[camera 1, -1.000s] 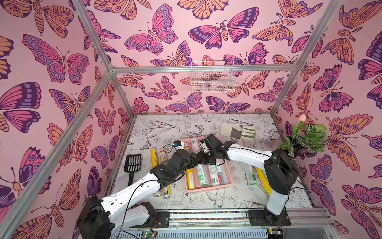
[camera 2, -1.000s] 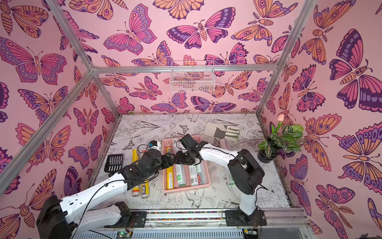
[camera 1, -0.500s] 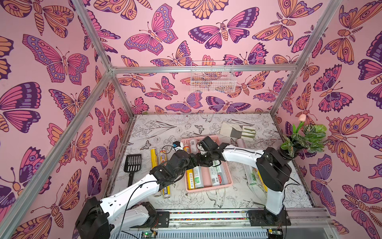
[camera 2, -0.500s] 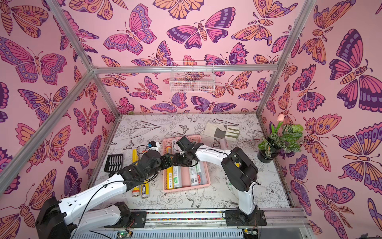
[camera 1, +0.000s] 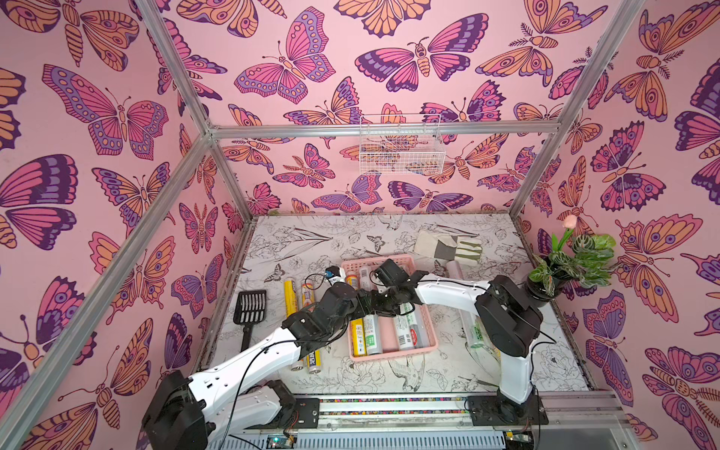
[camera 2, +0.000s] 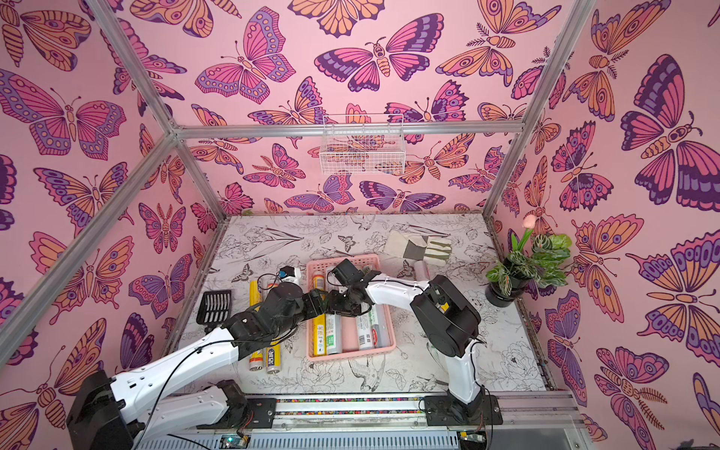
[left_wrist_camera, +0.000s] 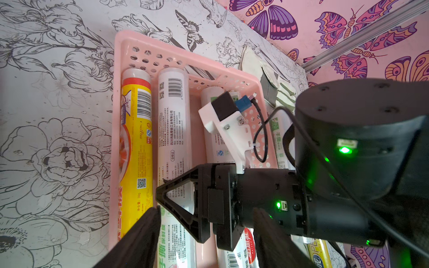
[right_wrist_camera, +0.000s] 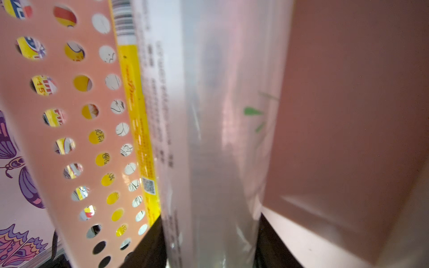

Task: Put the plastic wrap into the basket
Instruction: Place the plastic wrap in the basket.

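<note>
The pink basket (camera 1: 389, 356) (camera 2: 350, 356) lies mid-table in both top views, with several plastic wrap rolls lying lengthwise in it. Both grippers meet over its middle. My right gripper (camera 1: 376, 306) (right_wrist_camera: 210, 220) is shut on a clear-white roll (right_wrist_camera: 209, 116) with green print. That roll lies beside a yellow roll (left_wrist_camera: 135, 139) against the perforated wall (right_wrist_camera: 69, 139). My left gripper (camera 1: 362, 306) (left_wrist_camera: 206, 210) hovers just above, its jaws open and wide apart. They straddle the right gripper's finger and hold nothing. Two yellow rolls (camera 1: 290, 292) lie on the table left of the basket.
A black slotted scoop (camera 1: 251, 307) lies at the left edge. A grey-white glove (camera 1: 448, 247) sits behind the basket and a potted plant (camera 1: 565, 265) at the right. Clear rolls (camera 1: 473, 335) lie under the right arm. A white wire basket (camera 1: 401, 144) hangs on the back wall.
My right arm has shifted a little to the left across the basket, still gripping its roll. The left arm has barely moved.
</note>
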Available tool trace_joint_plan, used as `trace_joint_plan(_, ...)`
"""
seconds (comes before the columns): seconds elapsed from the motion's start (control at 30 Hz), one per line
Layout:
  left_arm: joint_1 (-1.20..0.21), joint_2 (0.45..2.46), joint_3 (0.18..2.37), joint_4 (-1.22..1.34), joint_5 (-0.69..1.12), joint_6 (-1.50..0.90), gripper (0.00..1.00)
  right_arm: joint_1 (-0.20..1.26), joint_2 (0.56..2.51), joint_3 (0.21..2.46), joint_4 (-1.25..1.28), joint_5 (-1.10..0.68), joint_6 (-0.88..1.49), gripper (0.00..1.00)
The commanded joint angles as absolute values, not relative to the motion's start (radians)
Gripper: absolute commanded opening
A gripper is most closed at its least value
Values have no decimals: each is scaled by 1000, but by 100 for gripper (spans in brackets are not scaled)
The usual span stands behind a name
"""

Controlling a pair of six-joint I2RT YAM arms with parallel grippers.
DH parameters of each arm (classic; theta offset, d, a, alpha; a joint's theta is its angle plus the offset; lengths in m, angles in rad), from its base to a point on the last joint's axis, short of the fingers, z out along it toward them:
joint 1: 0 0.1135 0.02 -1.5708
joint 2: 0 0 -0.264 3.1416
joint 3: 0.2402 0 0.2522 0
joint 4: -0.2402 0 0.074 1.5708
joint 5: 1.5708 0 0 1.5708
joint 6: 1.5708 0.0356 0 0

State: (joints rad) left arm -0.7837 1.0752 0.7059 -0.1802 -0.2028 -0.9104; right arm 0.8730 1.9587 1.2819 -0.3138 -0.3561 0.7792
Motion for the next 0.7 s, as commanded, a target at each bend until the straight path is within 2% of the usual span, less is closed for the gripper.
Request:
trace_joint_plan(0.0, -776, 1074, 693, -192, -215, -914, 68, 874, 1966, 1306, -285, -352, 786, 39)
trace_joint_plan(0.3, -776, 1075, 695, -192, -216, -913, 68, 874, 1913, 1305, -329, -305, 740, 48)
trace_joint_plan(0.67, -775, 1089, 713, -192, -206, -909, 68, 874, 1869, 1272, -283, -328, 732, 53)
